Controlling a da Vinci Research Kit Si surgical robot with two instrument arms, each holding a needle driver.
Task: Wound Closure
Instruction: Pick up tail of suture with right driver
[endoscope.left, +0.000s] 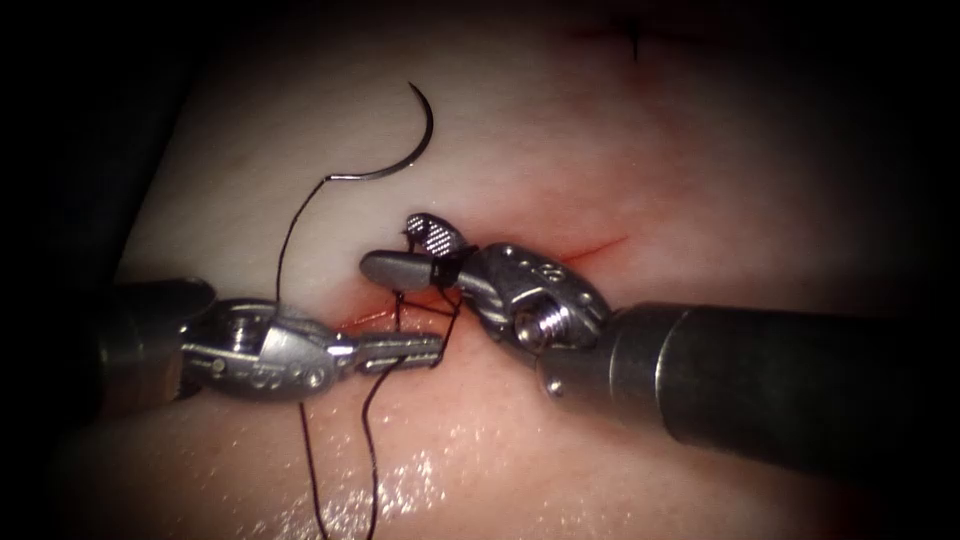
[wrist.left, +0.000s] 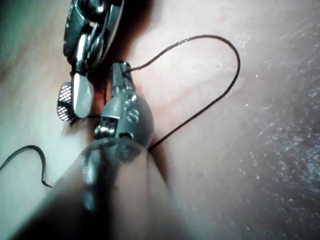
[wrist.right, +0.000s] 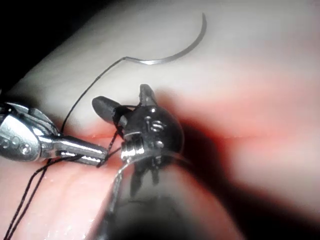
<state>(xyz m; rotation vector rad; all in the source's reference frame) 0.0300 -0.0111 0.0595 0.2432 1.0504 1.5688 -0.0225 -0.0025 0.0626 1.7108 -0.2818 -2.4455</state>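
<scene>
Needle (endoscope.left: 405, 150) curved steel, free on tissue (endoscope.left: 620, 170) | left tool (endoscope.left: 415, 350) pinching thread (endoscope.left: 285, 240) | right tool (endoscope.left: 415, 250) jaws spread

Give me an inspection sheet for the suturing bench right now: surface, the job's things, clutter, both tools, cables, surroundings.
Surface: tissue, pale and wet, with a cut edged in red fluid.
Needle: needle lies free on the tissue above the cut, held by neither tool and not in the tissue.
Thread: thread runs from the needle's tail down to the tools at the cut; two strands trail toward the picture's lower edge.
Clutter: a dark stitch mark far up the tissue.
Left tool: left tool jaws shut on the thread.
Right tool: right tool jaws open, thread wrapped around them, gripping nothing.
Cables: nothing seen.
Surroundings: dark.
</scene>
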